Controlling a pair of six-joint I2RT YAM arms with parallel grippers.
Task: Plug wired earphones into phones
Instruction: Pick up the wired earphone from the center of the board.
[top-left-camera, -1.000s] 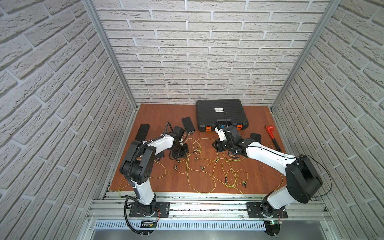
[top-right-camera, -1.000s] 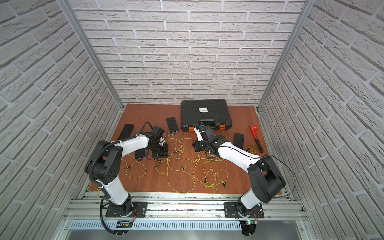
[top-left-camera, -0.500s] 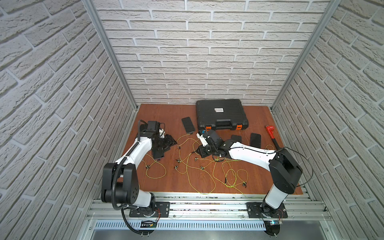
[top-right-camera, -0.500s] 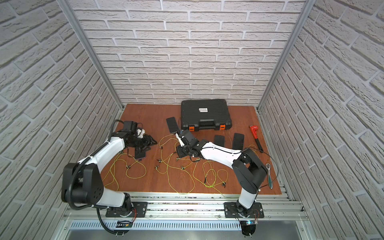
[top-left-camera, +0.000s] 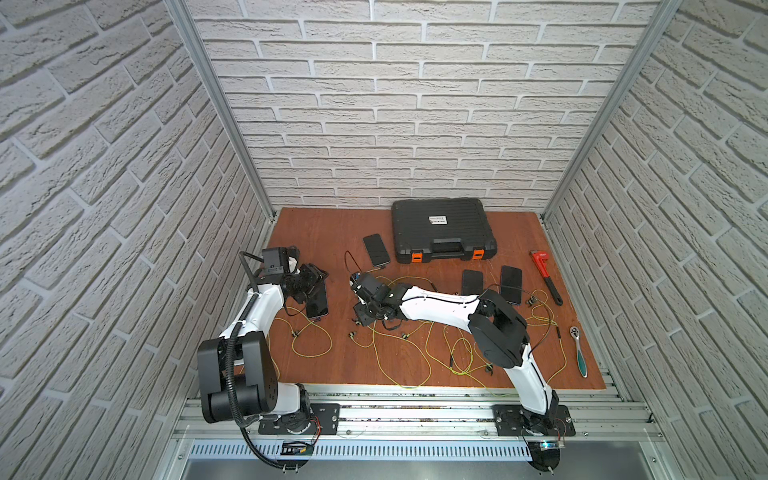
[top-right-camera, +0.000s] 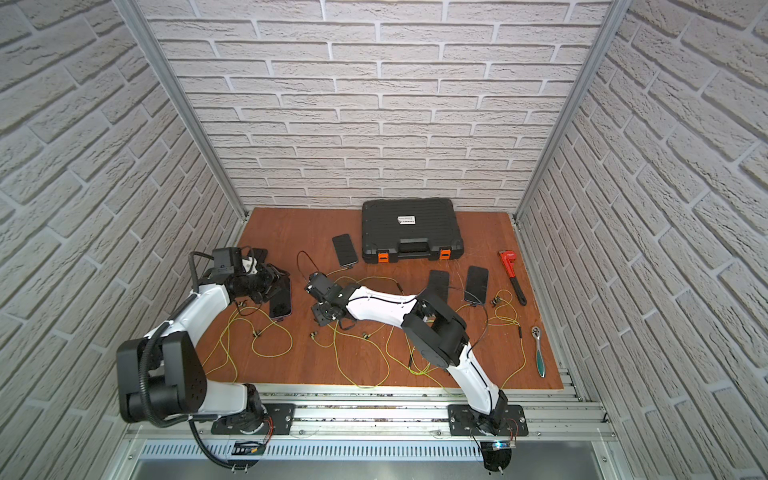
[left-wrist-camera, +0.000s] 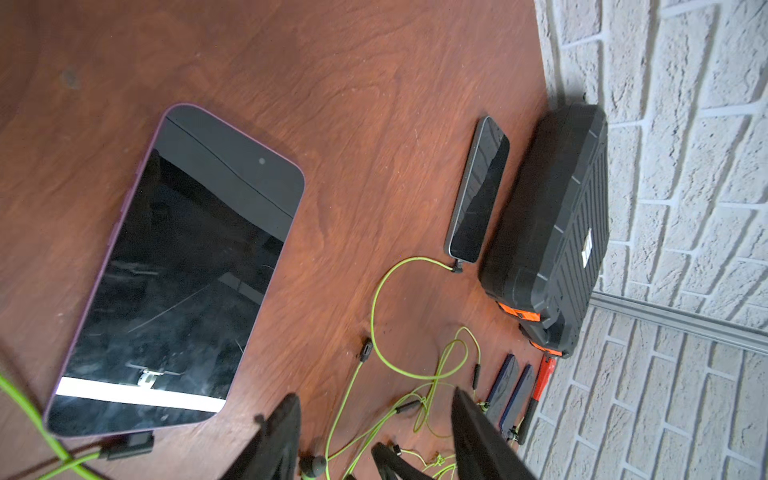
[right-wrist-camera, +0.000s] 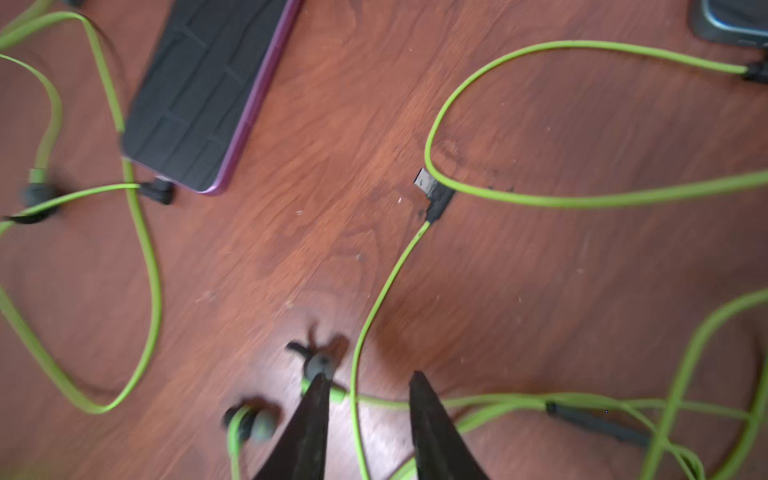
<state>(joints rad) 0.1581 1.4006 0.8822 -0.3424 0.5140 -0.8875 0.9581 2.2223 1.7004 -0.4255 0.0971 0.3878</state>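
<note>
Several phones lie flat on the wooden table: a purple-edged one (top-left-camera: 318, 301) (left-wrist-camera: 178, 270), one by the case (top-left-camera: 376, 249) (left-wrist-camera: 478, 191), and two side by side (top-left-camera: 472, 282) (top-left-camera: 511, 284). Yellow-green wired earphones (top-left-camera: 415, 336) sprawl across the middle. A dark plug (right-wrist-camera: 160, 192) sits at the purple-edged phone's end. A loose plug (right-wrist-camera: 434, 195) lies on bare wood. My left gripper (top-left-camera: 316, 275) (left-wrist-camera: 374, 415) hovers open by the purple-edged phone and holds nothing. My right gripper (top-left-camera: 365, 318) (right-wrist-camera: 368, 386) is open low over the table, with the loose plug's cable running between its fingers.
A black ribbed case (top-left-camera: 442, 230) with orange latches stands at the back. A red pipe wrench (top-left-camera: 544, 274) and a ratchet (top-left-camera: 579, 349) lie at the right. Earbuds (right-wrist-camera: 320, 363) and inline remotes are scattered among the cables. Brick walls close in on three sides.
Both arms have swung left. The left gripper went from the cable tangle to the purple-edged phone and opened. The right gripper moved away from the case toward the loose plug and widened.
</note>
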